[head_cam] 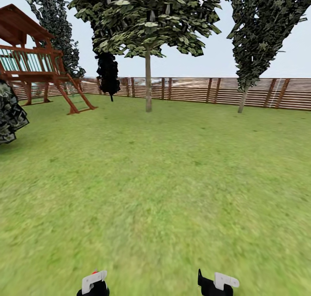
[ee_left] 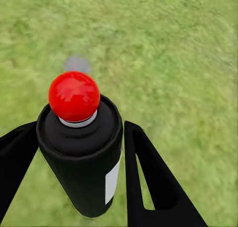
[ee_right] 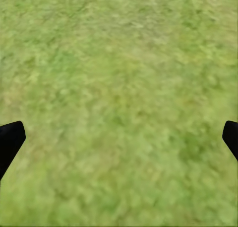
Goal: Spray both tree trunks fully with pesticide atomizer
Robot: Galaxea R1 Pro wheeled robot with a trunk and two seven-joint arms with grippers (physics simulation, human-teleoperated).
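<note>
between the left gripper (ee_left: 82, 175) fingers sits a black cylindrical can (ee_left: 84, 157), red-knobbed; right gripper (ee_right: 119, 137) wide open.

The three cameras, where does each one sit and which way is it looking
Head view: on the head, facing forward over the lawn to a tree and fence; both grippers at its bottom edge.
Left wrist view: by the left gripper, looking down at grass; fingers flank a black can with a red ball top.
Right wrist view: by the right gripper, looking down at grass.
All share the lawn.
</note>
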